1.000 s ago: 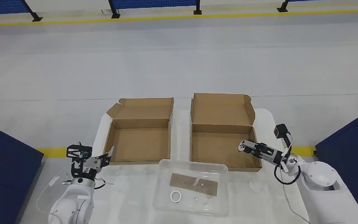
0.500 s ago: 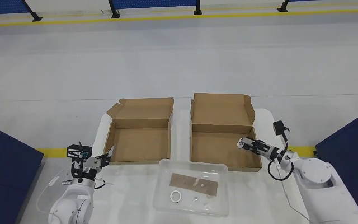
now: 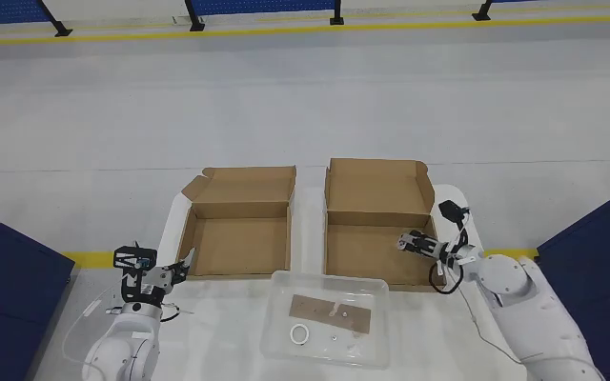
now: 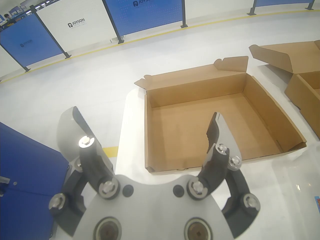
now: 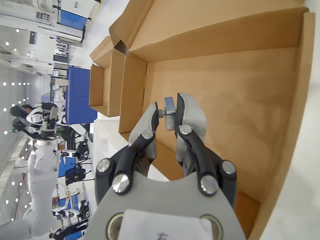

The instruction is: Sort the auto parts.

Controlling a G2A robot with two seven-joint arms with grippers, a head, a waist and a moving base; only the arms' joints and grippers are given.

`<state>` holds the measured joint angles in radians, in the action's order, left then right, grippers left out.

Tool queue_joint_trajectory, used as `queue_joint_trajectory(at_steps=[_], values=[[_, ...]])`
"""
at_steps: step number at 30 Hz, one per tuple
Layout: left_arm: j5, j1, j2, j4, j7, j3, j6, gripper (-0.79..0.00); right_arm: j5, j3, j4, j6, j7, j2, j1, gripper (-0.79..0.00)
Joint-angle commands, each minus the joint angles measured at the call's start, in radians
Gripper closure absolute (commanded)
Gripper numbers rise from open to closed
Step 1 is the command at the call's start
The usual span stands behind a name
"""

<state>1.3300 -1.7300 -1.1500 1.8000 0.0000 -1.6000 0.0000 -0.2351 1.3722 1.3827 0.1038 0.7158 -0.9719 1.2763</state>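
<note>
Right end effector [image 5: 167,104] has advanced over right box [image 5: 237,88] gripping a metal part [image 5: 170,121]; left end effector [image 4: 144,113] spread wide.

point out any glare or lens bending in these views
Left wrist view: the left box has bowed walls, and a screw on the open left gripper flares white. Right wrist view: the right box curves likewise; hall lights show as white dots; the metal part in the right gripper is evenly lit. Top view: even light on the clear tray.
</note>
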Motion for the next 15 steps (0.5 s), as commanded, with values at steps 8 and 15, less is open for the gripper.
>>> queue_joint_trajectory(at_steps=[8, 15], values=[[0.000, 0.000, 0.000, 0.000, 0.000, 0.000, 0.000, -0.785, -0.089, -0.029, -0.014, -0.009, -0.046, -0.004, -0.011, 0.000], [0.000, 0.000, 0.000, 0.000, 0.000, 0.000, 0.000, -0.785, -0.089, -0.029, -0.014, -0.009, -0.046, -0.004, -0.011, 0.000]])
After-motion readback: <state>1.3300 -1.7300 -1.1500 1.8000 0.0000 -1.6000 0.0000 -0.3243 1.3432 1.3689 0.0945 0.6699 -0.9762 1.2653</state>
